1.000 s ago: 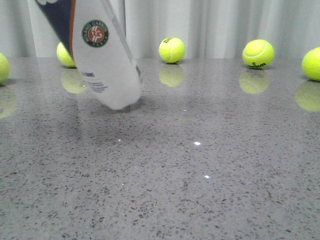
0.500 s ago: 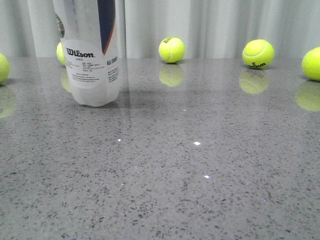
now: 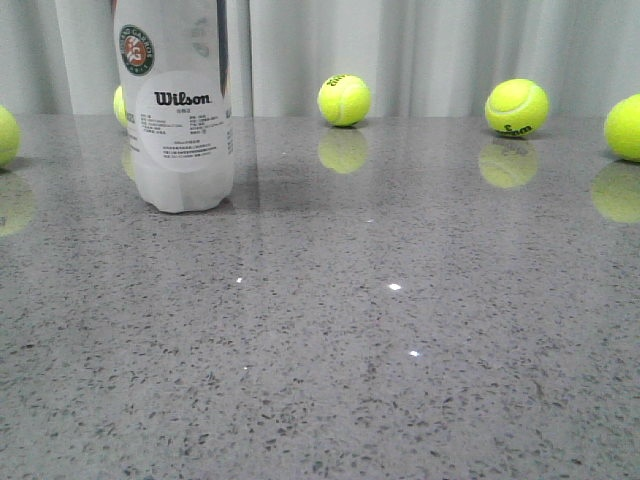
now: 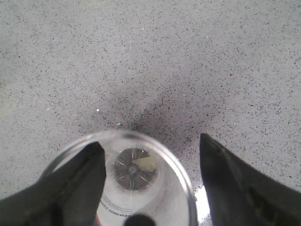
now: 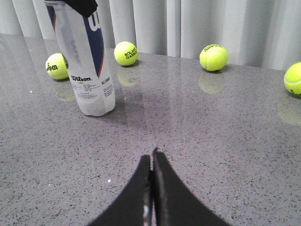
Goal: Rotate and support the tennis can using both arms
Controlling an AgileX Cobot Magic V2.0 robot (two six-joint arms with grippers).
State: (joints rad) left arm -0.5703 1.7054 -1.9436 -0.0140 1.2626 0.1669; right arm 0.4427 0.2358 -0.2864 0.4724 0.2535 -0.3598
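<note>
Turned further since half a second ago, tennis can (image 3: pixel 176 105) now upright on the table (image 3: pixel 400 330), rim between the parted left gripper (image 4: pixel 148 162) fingers; right gripper (image 5: pixel 153 157), fingers together, well apart; next: bringing it over as support.

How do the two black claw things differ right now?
The left gripper has its jaws spread wide, over the open top of the upright tennis can. The right gripper has its jaws pressed together, holds nothing, and sits apart from the can, low over the table. Both are matte black wedges.
</note>
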